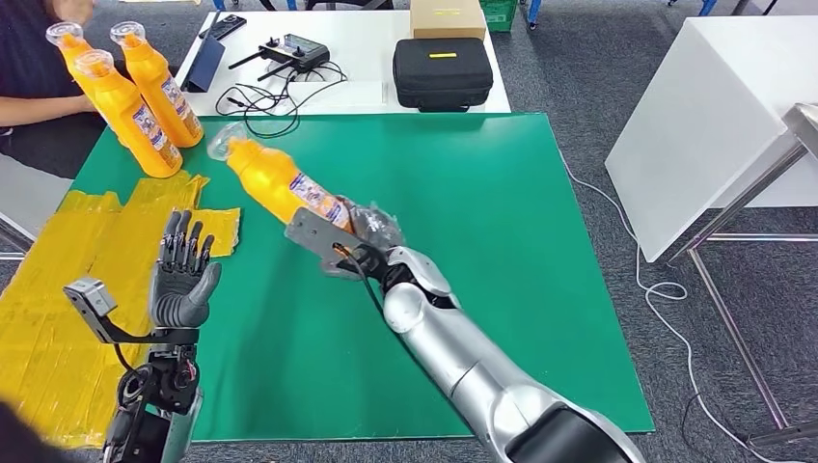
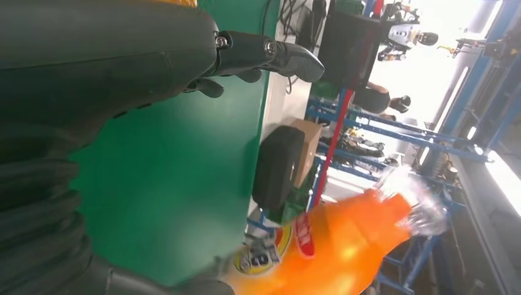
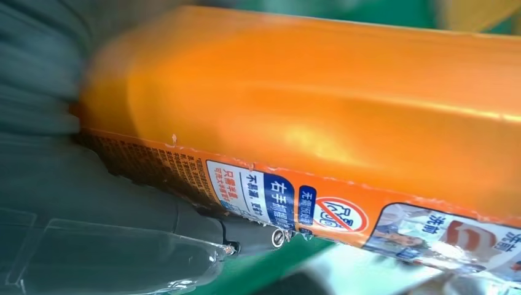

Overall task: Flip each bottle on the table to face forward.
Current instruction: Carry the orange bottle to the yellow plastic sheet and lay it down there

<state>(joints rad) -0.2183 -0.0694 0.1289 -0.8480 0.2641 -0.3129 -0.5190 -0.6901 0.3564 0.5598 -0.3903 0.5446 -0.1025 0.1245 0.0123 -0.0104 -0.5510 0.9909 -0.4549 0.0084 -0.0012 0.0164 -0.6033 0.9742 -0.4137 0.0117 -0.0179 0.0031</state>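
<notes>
The right arm [image 1: 463,362] is stretched diagonally forward over the green mat [image 1: 502,241], and the right hand [image 1: 362,246] is closed around the base of an orange bottle [image 1: 280,183]. The bottle is held tilted, its clear cap end pointing away from the robot and to its left, its label turned partly upward. In the right wrist view the bottle's [image 3: 319,117] orange side and printed label are seen pressed against the hand's dark fingers [image 3: 258,233].

The left hand [image 1: 183,280] is raised upright near the mat's left edge, fingers apart and pointing up, with nothing in it. It is kept well apart from the held bottle.

Three more bottles [image 1: 140,92] are seen standing together at the mat's far left corner, beside a person's arm [image 1: 29,106]. Yellow sheets [image 1: 58,289] are spread at the mat's left.
</notes>
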